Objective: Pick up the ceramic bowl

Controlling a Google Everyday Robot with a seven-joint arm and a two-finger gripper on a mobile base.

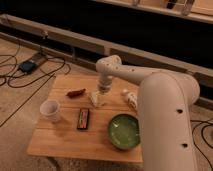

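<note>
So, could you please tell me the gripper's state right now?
Gripper: open; it hangs over the table, apart from the ceramic bowl.

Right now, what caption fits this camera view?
Robot claw above the wooden table, apart from the green ceramic bowl.

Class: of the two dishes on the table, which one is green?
The bowl, front right; the cup at left is white and smaller. The gripper hangs over the table, behind both.
</note>
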